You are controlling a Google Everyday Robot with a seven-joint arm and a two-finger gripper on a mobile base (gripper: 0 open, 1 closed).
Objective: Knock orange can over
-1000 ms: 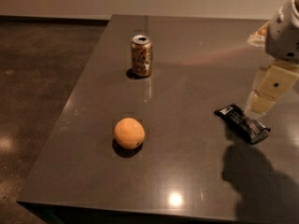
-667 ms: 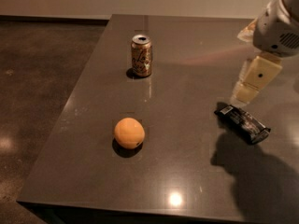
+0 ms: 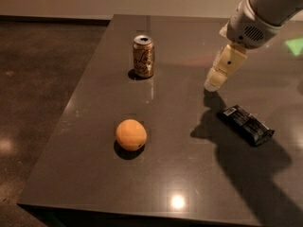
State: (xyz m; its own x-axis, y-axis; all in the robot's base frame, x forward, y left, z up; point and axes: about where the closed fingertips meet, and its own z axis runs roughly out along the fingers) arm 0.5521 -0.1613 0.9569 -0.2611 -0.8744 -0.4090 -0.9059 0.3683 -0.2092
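Note:
The orange can point(image 3: 143, 56) stands upright on the dark table point(image 3: 189, 174), toward the back left, its silver top with pull tab showing. My gripper point(image 3: 214, 82) hangs from the white arm at the upper right, pointing down well above the table. It is well to the right of the can and apart from it.
A round orange fruit point(image 3: 131, 134) lies in front of the can, nearer the table's front. A flat black wrapped bar point(image 3: 245, 124) lies on the right, just below and right of the gripper. The table's left edge drops to a dark floor point(image 3: 42, 79).
The gripper and arm have moved left and toward the back of the table, from over the black bar toward the can's side. The can, fruit and bar have not moved.

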